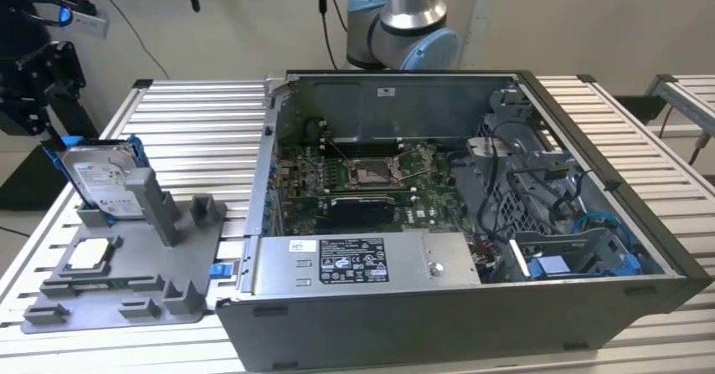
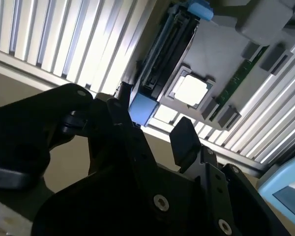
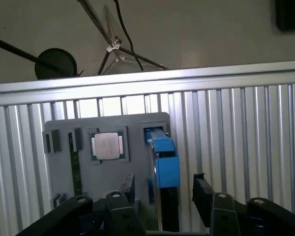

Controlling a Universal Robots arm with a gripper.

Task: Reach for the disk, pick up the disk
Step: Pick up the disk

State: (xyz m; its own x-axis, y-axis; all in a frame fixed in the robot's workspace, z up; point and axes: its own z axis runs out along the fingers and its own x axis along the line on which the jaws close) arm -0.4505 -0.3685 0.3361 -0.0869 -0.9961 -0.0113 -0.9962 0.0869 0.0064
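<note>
The disk (image 1: 103, 178) is a silver-grey drive with a white label in a blue frame. It stands upright on edge in a slot of the grey holder (image 1: 167, 294), at the exterior view's left. My black gripper (image 1: 45, 98) hangs just above and beside it. In both wrist views the disk (image 3: 164, 162) (image 2: 162, 59) shows edge-on. The gripper (image 3: 164, 189) (image 2: 155, 115) is open, with one finger (image 3: 128, 187) on each side of the disk's line. The fingers do not touch the disk and hold nothing.
A small square silver chip (image 1: 92, 257) (image 3: 107, 146) lies in the same holder beside the disk. An open computer case (image 1: 625, 248) with a silver box (image 1: 357, 261) takes up the middle of the slatted metal table (image 1: 201, 115). The table's edge (image 3: 147, 81) runs close beside the holder.
</note>
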